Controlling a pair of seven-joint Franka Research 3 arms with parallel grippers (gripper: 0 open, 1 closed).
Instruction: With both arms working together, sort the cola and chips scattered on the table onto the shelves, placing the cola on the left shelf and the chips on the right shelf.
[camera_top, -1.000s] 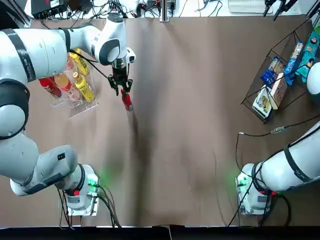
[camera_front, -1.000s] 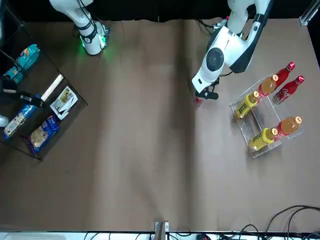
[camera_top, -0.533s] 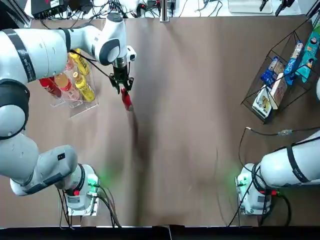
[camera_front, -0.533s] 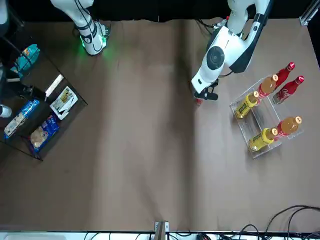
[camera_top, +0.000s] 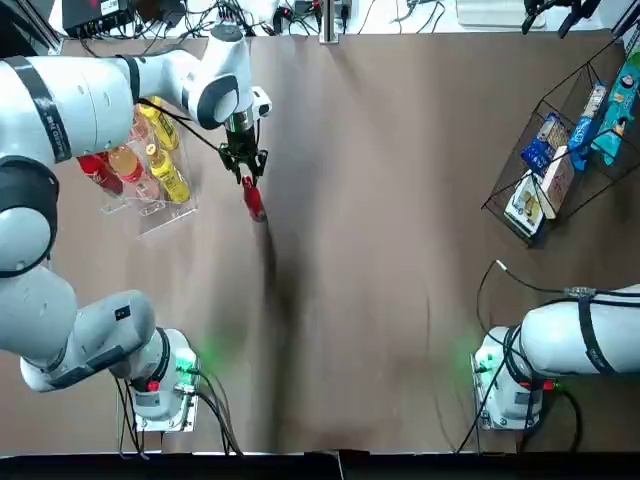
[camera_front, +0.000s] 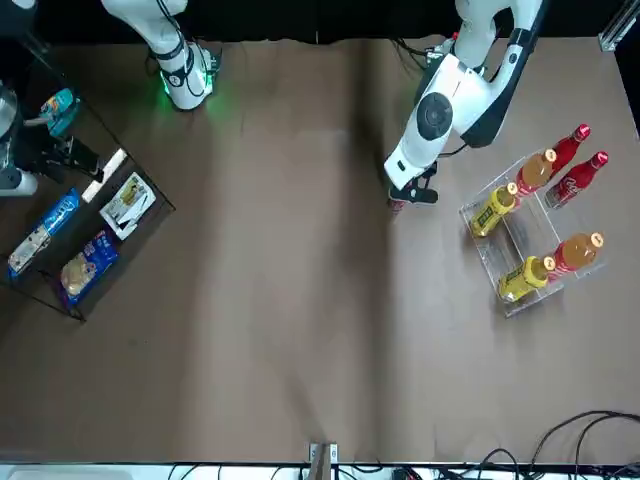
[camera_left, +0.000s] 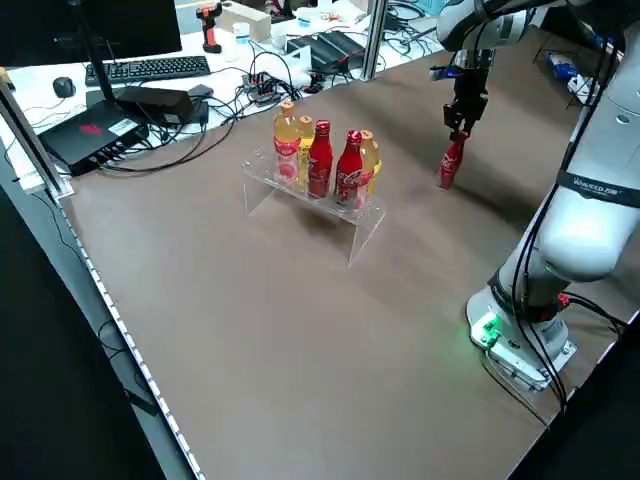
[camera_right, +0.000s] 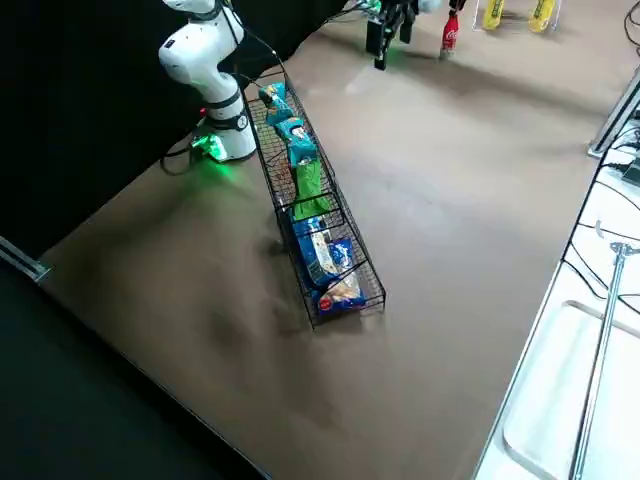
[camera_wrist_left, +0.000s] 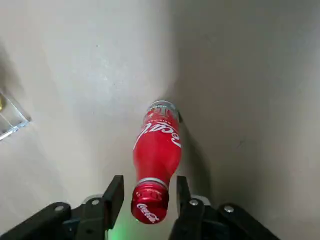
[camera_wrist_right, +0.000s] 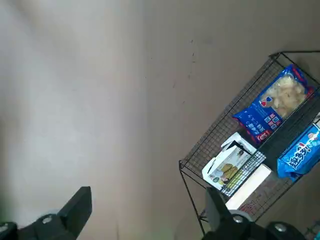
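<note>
One cola bottle (camera_top: 253, 201) stands upright on the table (camera_top: 380, 250), right of the left shelf (camera_top: 166, 214). My left gripper (camera_wrist_left: 149, 196) is open; its fingers (camera_wrist_left: 114, 193) flank the red cap with narrow gaps. Two more cola bottles (camera_left: 321, 160) stand on that clear rack (camera_left: 361, 216) among orange and yellow drinks. The green and teal chips (camera_right: 309, 186) lie in the right shelf (camera_right: 341, 311), a black wire basket. My right gripper (camera_wrist_right: 147, 215) hangs open above the table beside that basket (camera_wrist_right: 220, 136), holding nothing.
Blue packs and a white box (camera_wrist_right: 231, 169) fill the basket's near end. Orange and yellow bottles (camera_front: 497, 207) share the clear rack. Both arm bases (camera_top: 160, 385) with green lights stand at the table's near edge. Cables, a keyboard and boxes (camera_left: 140, 85) lie beyond the table.
My left gripper's fingers still flank the standing cola's cap. The right gripper has drifted along the basket toward the robot's side, and the right arm's elbow has drawn back.
</note>
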